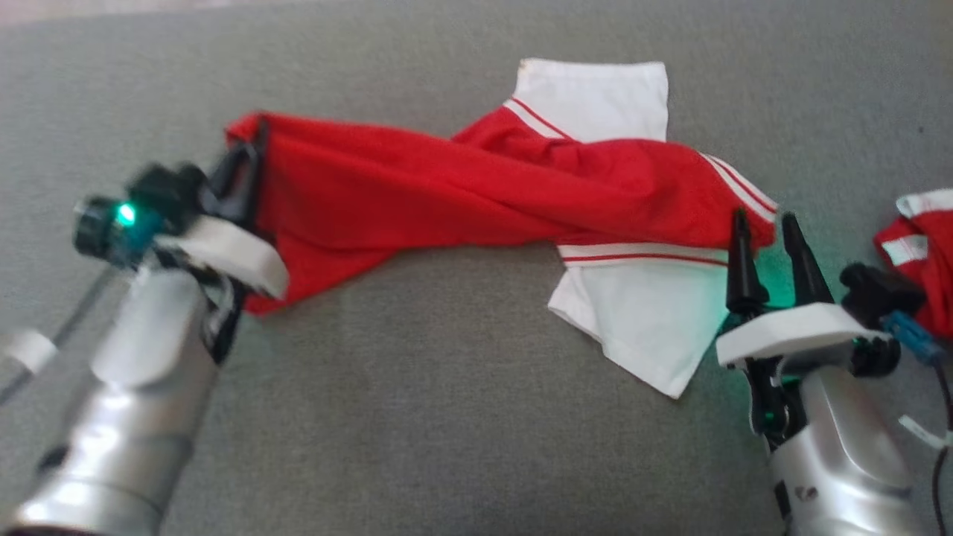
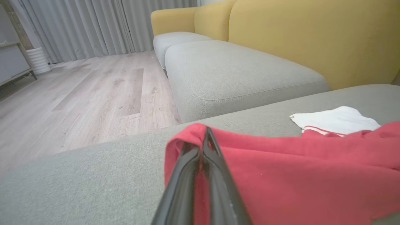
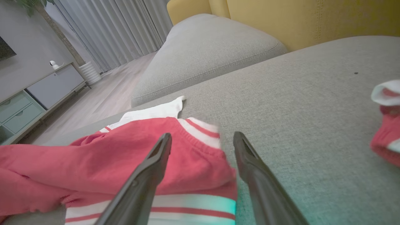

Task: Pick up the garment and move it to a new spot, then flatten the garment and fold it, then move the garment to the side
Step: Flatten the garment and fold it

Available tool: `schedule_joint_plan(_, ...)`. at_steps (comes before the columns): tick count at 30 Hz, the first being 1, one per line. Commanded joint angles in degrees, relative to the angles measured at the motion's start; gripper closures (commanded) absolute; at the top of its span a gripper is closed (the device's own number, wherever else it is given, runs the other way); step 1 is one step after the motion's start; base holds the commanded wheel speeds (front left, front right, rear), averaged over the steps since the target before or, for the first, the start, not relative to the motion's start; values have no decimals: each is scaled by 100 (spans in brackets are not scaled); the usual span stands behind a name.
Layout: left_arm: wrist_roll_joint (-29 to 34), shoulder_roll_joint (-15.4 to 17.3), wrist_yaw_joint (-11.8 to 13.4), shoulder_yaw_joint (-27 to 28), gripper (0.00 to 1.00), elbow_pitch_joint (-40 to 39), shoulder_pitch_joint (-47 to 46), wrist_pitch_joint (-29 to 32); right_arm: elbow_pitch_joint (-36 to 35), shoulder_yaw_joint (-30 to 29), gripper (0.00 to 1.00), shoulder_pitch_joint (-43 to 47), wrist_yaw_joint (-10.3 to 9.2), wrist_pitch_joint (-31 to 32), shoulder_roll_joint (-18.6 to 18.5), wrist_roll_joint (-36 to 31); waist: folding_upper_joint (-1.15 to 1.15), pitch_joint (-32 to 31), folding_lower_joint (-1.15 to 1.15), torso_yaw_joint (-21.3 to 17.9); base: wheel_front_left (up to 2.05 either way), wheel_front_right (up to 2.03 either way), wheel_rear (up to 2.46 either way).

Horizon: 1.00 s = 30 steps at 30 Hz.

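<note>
Nearest, the two end effectors stand at either end of the work. The left end effector (image 1: pixel 252 145) is clamped on the red hem at the garment's left end, with cloth pinched between its fingers in the left wrist view. The right end effector (image 1: pixel 763 223) is spread and holds nothing. Its tips sit right at the garment's right end. In the right wrist view one finger lies over red cloth and the other over bare grey sofa cushion (image 1: pixel 447 417), just beside the striped edge.

Between them the garment (image 1: pixel 417 193) lies twisted into a rope, its long axis running left to right across the cushion. One white sleeve (image 1: pixel 640 327) fans toward the robot and the other white sleeve (image 1: pixel 595 97) lies away from it.

The coming move probably turns on the left end. It lies between the closed left fingers, which would open to let go of the cloth and then close again. A second red-and-white piece (image 1: pixel 919 246) lies apart to the right and is not part of this grasp. Beyond, a yellow backrest (image 2: pixel 312 40) rises.
</note>
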Motion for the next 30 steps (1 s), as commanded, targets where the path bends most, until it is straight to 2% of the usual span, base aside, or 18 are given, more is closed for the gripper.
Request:
schedule_joint_plan(1, -204, 281, 11, 113, 100, 21, -416, 7, -207, 200, 0, -172, -4, -36, -9, 61, 0, 182, -1, -144, 0, 0, 0)
schedule_joint_plan(5, -482, 453, 11, -114, 100, 379, -666, 18, -235, 309, 0, -224, -4, -36, -9, 131, 0, 262, -1, -221, 0, 0, 0)
schedule_joint_plan(6, -569, 482, 11, -156, 76, 471, -707, 12, -236, 329, 0, -230, -4, -36, -9, 150, 0, 274, -1, -234, 0, 0, 0)
schedule_joint_plan(7, -649, 509, 11, -149, 36, 550, -744, 0, -235, 341, 0, -233, -4, -36, -9, 167, 0, 281, -1, -242, 0, 0, 0)
schedule_joint_plan(8, -695, 527, 11, -134, 0, 622, -764, -10, -229, 350, 0, -233, -4, -36, -9, 186, 0, 280, -1, -246, 0, 0, 0)
schedule_joint_plan(11, -764, 535, 59, 43, 0, 679, -754, -32, -204, 335, 0, -205, -4, -36, -9, 204, 0, 228, -1, -228, 0, 0, 0)
schedule_joint_plan(15, -727, 334, 219, 577, 0, 101, -207, -36, -174, 231, 0, -116, -4, -36, -8, 168, 0, 102, -1, -114, 0, 0, 0)
schedule_joint_plan(25, -612, -421, 87, 983, 0, 96, 769, -37, -145, 250, 0, -41, -4, -36, -8, 98, 0, 23, -1, -11, 0, 0, 0)
schedule_joint_plan(30, -484, -628, 48, 1092, 0, 169, 877, -37, -126, 241, 0, -19, -4, -36, -8, 25, 0, 42, -1, -39, 0, 0, 0)
